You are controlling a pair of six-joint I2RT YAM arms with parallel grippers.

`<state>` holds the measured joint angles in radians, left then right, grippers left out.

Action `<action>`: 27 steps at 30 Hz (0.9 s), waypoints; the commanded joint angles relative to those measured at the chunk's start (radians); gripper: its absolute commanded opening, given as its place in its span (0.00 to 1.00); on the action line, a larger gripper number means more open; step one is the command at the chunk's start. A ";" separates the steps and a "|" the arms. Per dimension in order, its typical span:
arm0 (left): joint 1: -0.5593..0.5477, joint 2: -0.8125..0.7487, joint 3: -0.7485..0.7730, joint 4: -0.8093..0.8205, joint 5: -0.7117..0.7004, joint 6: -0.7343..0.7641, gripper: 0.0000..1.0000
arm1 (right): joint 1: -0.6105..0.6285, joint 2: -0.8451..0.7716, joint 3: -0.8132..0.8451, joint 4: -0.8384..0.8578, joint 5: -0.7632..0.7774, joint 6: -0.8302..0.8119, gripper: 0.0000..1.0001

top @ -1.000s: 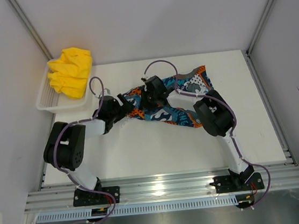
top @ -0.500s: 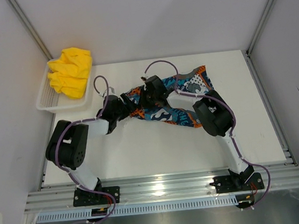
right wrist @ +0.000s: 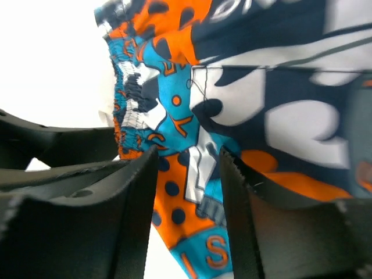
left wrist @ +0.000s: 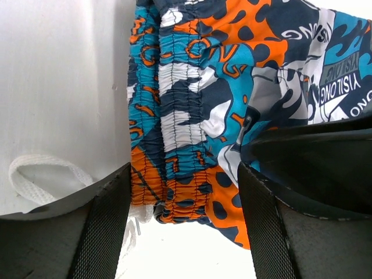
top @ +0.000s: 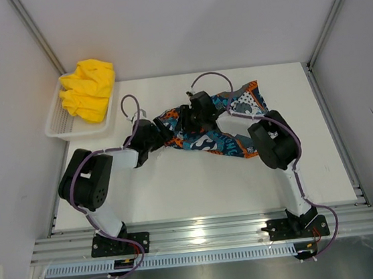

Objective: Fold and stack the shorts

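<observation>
The printed shorts (top: 220, 127) lie crumpled across the middle of the table, waistband end to the left. My left gripper (top: 162, 130) is open at that waistband end. In the left wrist view the gathered waistband (left wrist: 180, 145) lies between its open fingers (left wrist: 104, 232), and a white drawstring loop (left wrist: 35, 174) lies to the left. My right gripper (top: 185, 118) is open just right of it, low over the cloth. In its wrist view the print (right wrist: 192, 174) shows between its fingers (right wrist: 131, 215). The yellow shorts (top: 88, 90) sit bunched in the basket.
The white mesh basket (top: 57, 124) stands at the table's back left corner. Grey walls and metal rails close in the table on the left, right and back. The right arm's purple cable arches over the cloth.
My left gripper has slid right, up to the waistband end. My right gripper has shifted a little right and back, and the cloth under it has shifted slightly.
</observation>
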<state>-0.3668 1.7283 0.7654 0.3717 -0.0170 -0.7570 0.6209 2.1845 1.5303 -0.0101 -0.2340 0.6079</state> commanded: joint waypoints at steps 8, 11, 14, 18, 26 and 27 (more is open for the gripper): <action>-0.037 0.013 0.066 -0.046 -0.064 0.042 0.68 | -0.024 -0.230 -0.097 0.016 0.231 -0.109 0.50; -0.050 0.027 0.087 -0.086 -0.109 0.050 0.58 | -0.033 -0.239 -0.134 0.028 0.222 -0.109 0.50; -0.057 0.030 0.101 -0.126 -0.138 0.056 0.46 | -0.036 -0.235 -0.151 0.036 0.211 -0.111 0.49; -0.060 0.013 0.123 -0.160 -0.161 0.073 0.42 | -0.032 -0.215 -0.153 0.032 0.191 -0.125 0.49; -0.078 -0.082 0.094 -0.211 -0.132 0.104 0.34 | -0.021 -0.166 -0.144 0.016 0.144 -0.160 0.49; -0.084 -0.093 0.081 -0.224 -0.126 0.104 0.34 | -0.018 -0.164 -0.142 0.016 0.140 -0.172 0.49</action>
<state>-0.4286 1.7172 0.8471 0.1680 -0.1467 -0.6872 0.5926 1.9972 1.3727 0.0010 -0.0723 0.4816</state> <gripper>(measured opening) 0.341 0.493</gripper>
